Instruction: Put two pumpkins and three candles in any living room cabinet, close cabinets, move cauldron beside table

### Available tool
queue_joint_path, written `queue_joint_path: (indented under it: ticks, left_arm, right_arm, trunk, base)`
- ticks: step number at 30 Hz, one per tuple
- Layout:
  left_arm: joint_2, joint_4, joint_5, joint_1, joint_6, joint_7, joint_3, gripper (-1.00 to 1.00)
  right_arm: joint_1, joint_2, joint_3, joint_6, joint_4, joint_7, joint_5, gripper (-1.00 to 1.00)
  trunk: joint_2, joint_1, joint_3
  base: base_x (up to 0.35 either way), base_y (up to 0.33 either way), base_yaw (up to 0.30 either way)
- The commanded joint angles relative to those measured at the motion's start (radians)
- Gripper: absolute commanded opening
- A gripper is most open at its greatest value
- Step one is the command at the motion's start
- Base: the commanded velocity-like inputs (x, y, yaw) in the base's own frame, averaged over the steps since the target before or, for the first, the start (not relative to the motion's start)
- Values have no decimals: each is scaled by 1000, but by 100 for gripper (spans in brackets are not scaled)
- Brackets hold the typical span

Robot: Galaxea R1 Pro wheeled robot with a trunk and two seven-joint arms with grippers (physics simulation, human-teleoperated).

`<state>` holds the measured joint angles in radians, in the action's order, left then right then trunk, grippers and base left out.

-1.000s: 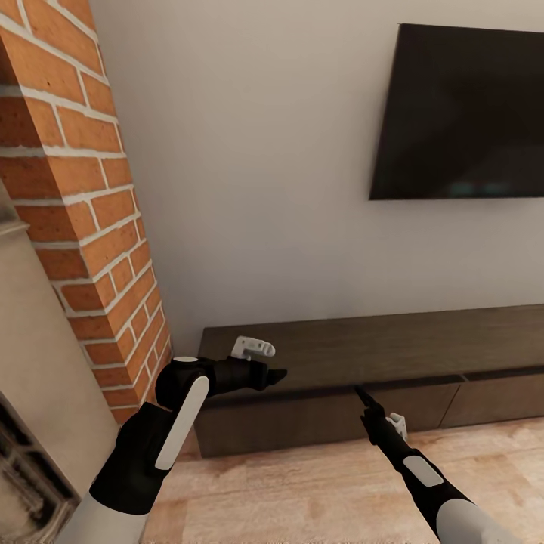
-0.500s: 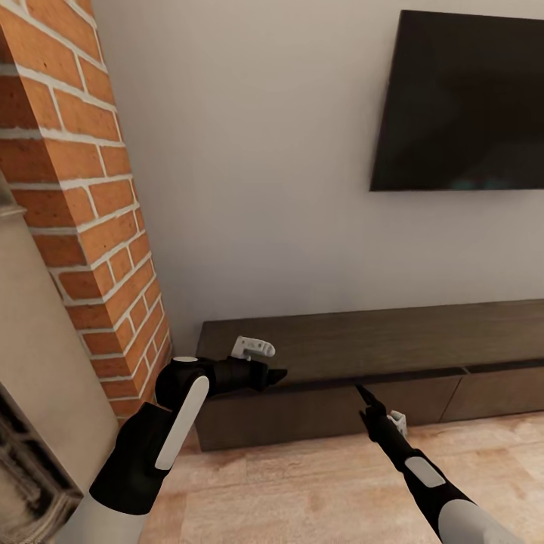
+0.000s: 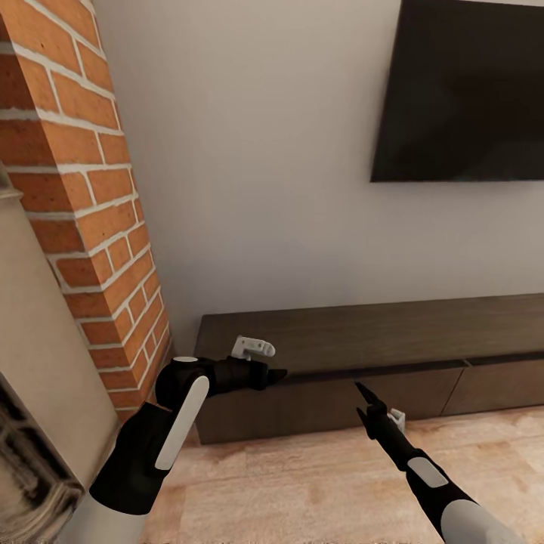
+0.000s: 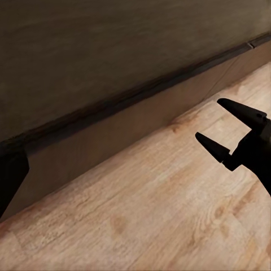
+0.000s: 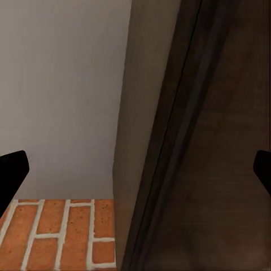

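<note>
Fingers, right gripper: two black tapered tips spread apart with nothing between them, seen clearly from the left wrist camera, poised above the wood floor just in front of the cabinet.

Fingers, left gripper: dark tips pointing toward the cabinet's front edge near its left end; from the head view I cannot tell whether they are parted or closed, and the left wrist view catches only one dark finger at the frame edge.

Cabinet: long, low, dark-brown wood grain, set against the pale wall, flat fronts without handles, all fronts flush and shut where visible. Its top is bare in the visible stretch.

Brick column: red brick with pale mortar, standing just beside the cabinet's left end.

Television: black wall-mounted screen above the cabinet, dark, no legible brand or writing.

Markings: none readable on any item.
</note>
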<state>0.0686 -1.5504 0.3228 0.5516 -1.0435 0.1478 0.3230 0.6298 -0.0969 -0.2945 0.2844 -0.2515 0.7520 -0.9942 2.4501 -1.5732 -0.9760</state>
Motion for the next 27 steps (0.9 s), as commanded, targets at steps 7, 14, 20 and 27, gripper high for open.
queue_joint_path:
  ticks: [7, 14, 20, 27]
  left_arm:
    - [0, 0, -10, 1, -4, 10, -1, 100]
    - [0, 0, -10, 1, -4, 10, -1, 100]
    - [0, 0, -10, 1, -4, 10, -1, 100]
    - [0, 0, -10, 1, -4, 10, -1, 100]
  right_arm:
    - [0, -1, -2, -15, -4, -1, -9, 100]
    - [1, -4, 0, -18, -5, -4, -8, 100]
    - [0, -1, 0, -20, -5, 0, -8, 100]
    - [0, -2, -1, -20, -7, 2, -8, 100]
  trunk:
    - [50, -27, -23]
    - [52, -30, -50]
    - [53, -33, -73]
    - [55, -36, -100]
  base:
    - [0, 0, 0]
    - [0, 0, 0]
    - [0, 0, 0]
    - [0, 0, 0]
